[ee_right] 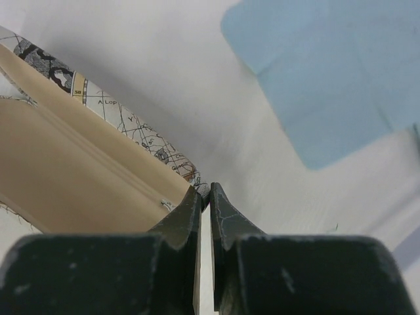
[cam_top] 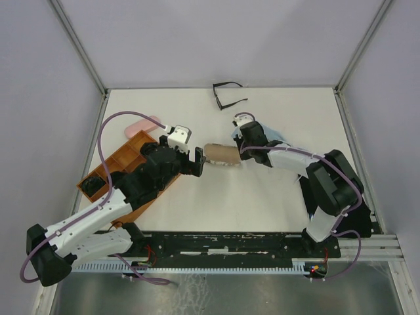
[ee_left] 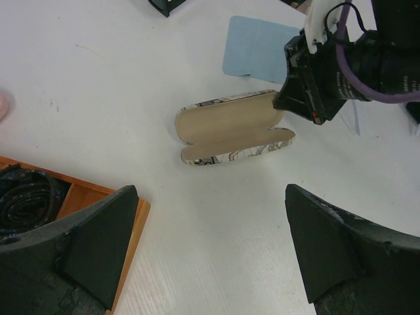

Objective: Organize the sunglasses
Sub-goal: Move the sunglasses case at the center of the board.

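The thin black glasses lie open at the far edge of the white surface, close under the back wall, well apart from both claws and beyond the right claw, with nothing touching them. Nearer, in the middle of the surface, an open patterned case lies with its tan lining up. The right claw is clamped on the rim of its right end, fingers all but together. The left claw hangs just left of the case, fingers wide apart and holding nothing. A pale-blue cloth lies flat just beside the right claw, apart from the case. At the left an orange tray sits aslant under the left arm. Its near compartment holds a black heap, too dim to tell what. A pink case lies beside the tray's far end. Pale grey walls close in three sides, with metal posts at the back corners
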Tool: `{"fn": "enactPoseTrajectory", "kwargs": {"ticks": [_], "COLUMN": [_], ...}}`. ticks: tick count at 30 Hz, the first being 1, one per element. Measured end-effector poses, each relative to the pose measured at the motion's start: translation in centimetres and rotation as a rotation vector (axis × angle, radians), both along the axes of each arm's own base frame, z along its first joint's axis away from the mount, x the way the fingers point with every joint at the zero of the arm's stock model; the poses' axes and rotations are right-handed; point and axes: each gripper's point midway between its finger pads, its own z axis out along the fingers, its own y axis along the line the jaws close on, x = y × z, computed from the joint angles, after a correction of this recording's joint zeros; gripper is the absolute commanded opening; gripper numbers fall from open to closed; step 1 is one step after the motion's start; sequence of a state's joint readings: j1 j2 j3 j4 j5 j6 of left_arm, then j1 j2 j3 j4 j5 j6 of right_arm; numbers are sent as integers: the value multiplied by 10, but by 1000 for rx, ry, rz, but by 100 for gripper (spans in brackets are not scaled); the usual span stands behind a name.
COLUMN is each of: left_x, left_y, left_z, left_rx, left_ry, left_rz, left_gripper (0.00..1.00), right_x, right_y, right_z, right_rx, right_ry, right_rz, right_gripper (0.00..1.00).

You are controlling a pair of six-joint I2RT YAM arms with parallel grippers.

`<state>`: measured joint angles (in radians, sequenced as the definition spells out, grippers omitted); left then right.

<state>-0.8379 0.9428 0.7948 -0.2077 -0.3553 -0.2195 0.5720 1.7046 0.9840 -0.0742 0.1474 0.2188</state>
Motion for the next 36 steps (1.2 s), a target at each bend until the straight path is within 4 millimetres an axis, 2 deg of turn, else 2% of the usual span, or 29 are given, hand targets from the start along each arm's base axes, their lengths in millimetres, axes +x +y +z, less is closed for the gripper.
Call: {"fn": "enactPoseTrajectory", "kwargs": {"ticks": [5, 11, 18, 23, 28, 32, 36], "left_x": [-2, -4, -3, -2, -2, -2, -2], "left_y": [3, 7, 8, 10, 10, 11, 10], "left_z": [3, 6, 6, 6, 6, 6, 6], "left_rx": [-5, -6, -3, -1, 0, 0, 0], "left_ry": [-6, -10, -11, -14, -14, -15, -16], "left_rz": [3, 10, 17, 27, 30, 32, 32], "left_gripper": [100, 100, 100, 100, 100, 100, 100], "right_x": [32, 58, 66, 67, 61, 68, 75], "right_y": [15, 26, 35, 34, 20, -8, -44], "right_z": [2, 0, 6, 11, 35, 57, 55], "right_rx": [-9, 19, 42, 52, 76, 106, 165], "right_ry": [-41, -51, -59, -70, -108, -133, -92], "right_rz": [97, 167, 213, 219, 164, -32, -267], "right_gripper": [9, 18, 43, 50, 50, 48, 46]}}
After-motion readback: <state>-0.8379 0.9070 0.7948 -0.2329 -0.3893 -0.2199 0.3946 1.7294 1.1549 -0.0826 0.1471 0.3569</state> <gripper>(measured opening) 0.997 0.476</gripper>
